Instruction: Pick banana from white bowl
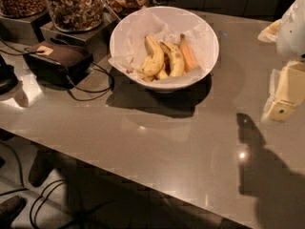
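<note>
The white bowl (208, 67), lined with crumpled white paper, stands on the grey counter at the upper middle. Several bananas lie in it. The yellow banana (175, 59) with brown freckles lies in the middle, between another yellow banana (154, 57) on its left and an orange-tinted banana (188, 55) on its right. My gripper (285, 95), pale yellow and white, hangs at the right edge of the view. It is above the counter, well to the right of the bowl and apart from it. It holds nothing that I can see.
Glass jars of nuts (75, 5) stand on metal bases at the back left. A dark box (58, 61) with black cables lies left of the bowl. The counter's front edge (109, 168) runs diagonally, with floor and more cables below. The arm's shadow (267, 175) falls at the lower right.
</note>
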Controlling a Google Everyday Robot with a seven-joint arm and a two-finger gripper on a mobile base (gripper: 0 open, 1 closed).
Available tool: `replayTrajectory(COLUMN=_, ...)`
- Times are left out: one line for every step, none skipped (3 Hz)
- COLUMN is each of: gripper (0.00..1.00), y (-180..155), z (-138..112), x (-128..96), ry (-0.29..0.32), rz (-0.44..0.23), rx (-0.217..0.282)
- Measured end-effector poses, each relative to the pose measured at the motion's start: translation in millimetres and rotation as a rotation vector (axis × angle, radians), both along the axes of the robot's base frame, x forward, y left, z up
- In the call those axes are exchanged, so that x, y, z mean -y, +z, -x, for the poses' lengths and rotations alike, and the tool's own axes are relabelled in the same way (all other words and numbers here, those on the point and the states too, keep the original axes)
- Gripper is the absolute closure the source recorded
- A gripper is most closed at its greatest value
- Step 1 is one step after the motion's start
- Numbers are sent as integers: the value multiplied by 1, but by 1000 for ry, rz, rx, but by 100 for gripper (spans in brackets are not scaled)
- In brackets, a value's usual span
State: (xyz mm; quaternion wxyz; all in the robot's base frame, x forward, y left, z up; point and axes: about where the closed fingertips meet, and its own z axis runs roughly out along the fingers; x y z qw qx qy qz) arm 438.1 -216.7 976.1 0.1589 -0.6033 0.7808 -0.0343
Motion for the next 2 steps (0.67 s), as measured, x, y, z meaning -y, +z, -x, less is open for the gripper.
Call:
replayTrajectory(gripper=0, y=0, z=0, x=0, ry=0, rz=0, rx=0)
replayTrajectory(gripper=0, y=-4, z=-10, x=-22, ry=59, rz=29, rx=-44)
